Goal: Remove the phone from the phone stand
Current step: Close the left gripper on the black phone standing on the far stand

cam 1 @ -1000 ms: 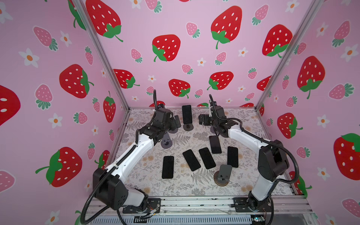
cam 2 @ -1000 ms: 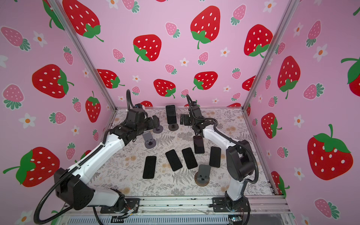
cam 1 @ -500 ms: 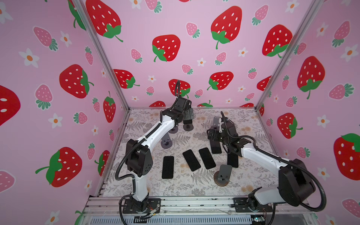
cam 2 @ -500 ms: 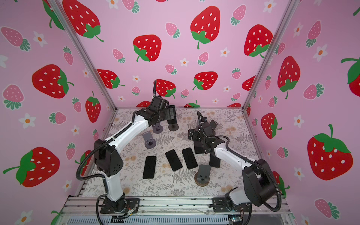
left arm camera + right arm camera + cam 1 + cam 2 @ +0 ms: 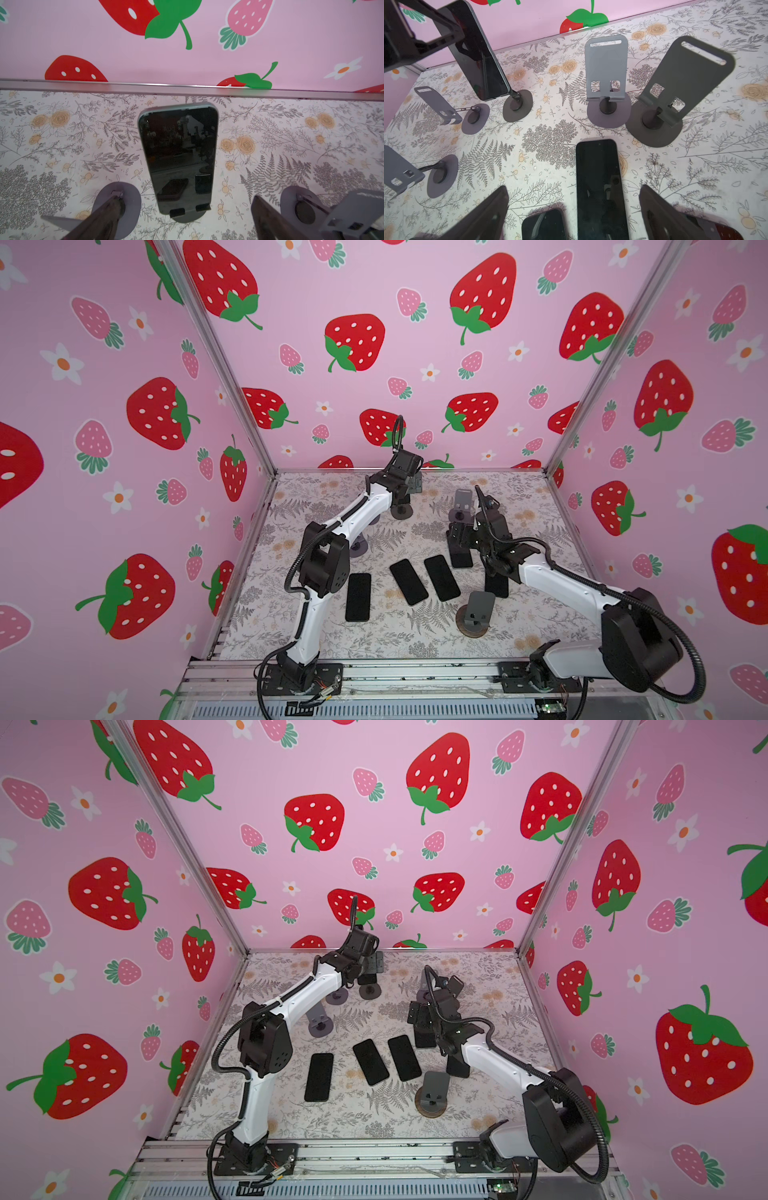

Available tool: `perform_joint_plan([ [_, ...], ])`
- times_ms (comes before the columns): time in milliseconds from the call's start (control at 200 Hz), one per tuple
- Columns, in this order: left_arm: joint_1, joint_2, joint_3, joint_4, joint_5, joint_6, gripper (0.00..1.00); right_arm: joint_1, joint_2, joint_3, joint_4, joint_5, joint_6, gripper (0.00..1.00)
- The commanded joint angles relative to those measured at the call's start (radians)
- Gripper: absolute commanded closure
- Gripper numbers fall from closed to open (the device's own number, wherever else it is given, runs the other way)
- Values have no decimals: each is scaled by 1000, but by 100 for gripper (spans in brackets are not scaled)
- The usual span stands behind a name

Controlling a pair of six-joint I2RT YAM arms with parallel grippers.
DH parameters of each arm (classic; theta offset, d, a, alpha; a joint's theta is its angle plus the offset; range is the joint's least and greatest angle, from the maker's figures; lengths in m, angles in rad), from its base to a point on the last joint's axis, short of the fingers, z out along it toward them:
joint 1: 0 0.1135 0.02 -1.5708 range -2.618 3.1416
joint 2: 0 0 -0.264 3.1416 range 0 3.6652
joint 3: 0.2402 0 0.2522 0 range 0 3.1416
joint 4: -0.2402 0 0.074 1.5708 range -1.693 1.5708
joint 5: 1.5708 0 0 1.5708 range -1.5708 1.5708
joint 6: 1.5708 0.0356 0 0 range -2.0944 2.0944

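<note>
A black phone (image 5: 178, 153) leans upright on a dark phone stand (image 5: 187, 216) near the back wall. My left gripper (image 5: 186, 199) is open just in front of it, one finger on each side of the phone's lower part and touching nothing. In both top views the left gripper (image 5: 411, 485) (image 5: 376, 961) hides most of the phone, and only its lower end and the stand's round base (image 5: 402, 512) (image 5: 370, 992) show. The right wrist view shows the phone (image 5: 481, 62) on its stand from the side. My right gripper (image 5: 459, 537) (image 5: 574, 193) is open and empty, low over a flat phone (image 5: 600, 187).
Several black phones (image 5: 408, 581) (image 5: 358, 596) lie flat mid-table. Empty grey stands (image 5: 478, 614) (image 5: 463, 506) (image 5: 358, 545) stand at front right, back right and left. Two more empty stands (image 5: 116, 205) (image 5: 301, 207) flank the occupied one. The back wall rail (image 5: 187, 87) is close behind.
My left arm swung from the left side to the back centre, right in front of the phone on the stand. My right arm drew back from there toward the front right. Both grippers stayed open.
</note>
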Motion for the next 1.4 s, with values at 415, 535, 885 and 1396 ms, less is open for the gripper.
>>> perform_joint_plan([
  [415, 14, 134, 157, 57, -67, 24, 1, 1, -4, -18, 15, -38, 9, 0],
  [535, 15, 151, 159, 79, -78, 28, 1, 2, -9, -21, 26, -75, 16, 0],
  [885, 33, 192, 161, 105, -83, 7, 1, 1, -9, -20, 35, -106, 20, 0],
  [1396, 34, 244, 218, 106, -67, 13, 18, 2, -15, -23, 36, -134, 15, 0],
])
